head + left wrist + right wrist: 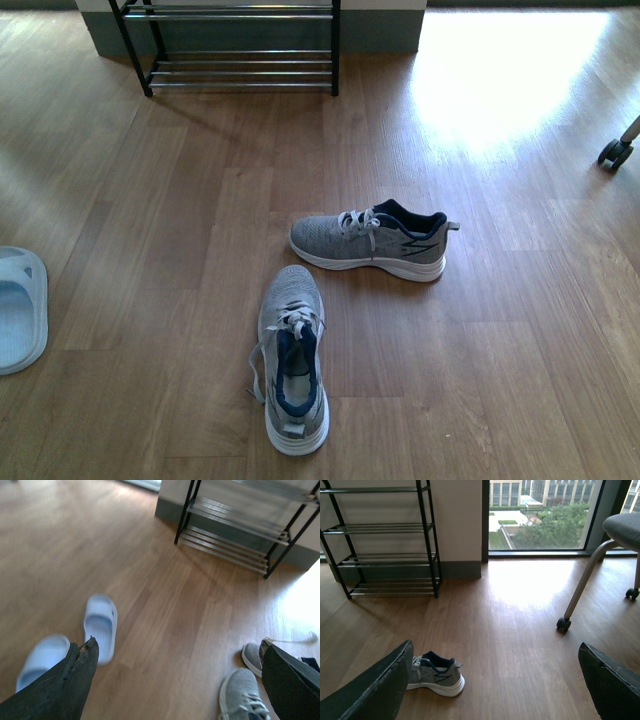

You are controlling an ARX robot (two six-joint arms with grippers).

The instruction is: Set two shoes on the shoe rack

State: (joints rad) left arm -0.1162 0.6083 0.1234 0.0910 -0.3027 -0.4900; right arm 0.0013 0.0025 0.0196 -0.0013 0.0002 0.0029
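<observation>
Now holding left claw (178, 645), right claw (496, 645) apart, short of shoe rack (240, 70); judging grey sneakers (370, 243) light, soft; favouring heel-collar grip.

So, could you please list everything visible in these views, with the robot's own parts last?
sneakers: two, grey with white soles, on the floor, one side-on, the other nearer the robot.
slides: two, pale blue, on the floor to the robot's left.
shoe rack: one, black frame with chrome bars, against the wall.
chair: one, grey seat, on castors, by the window.
left hand: one, black, open, holding nothing.
right hand: one, black, open, holding nothing.
</observation>
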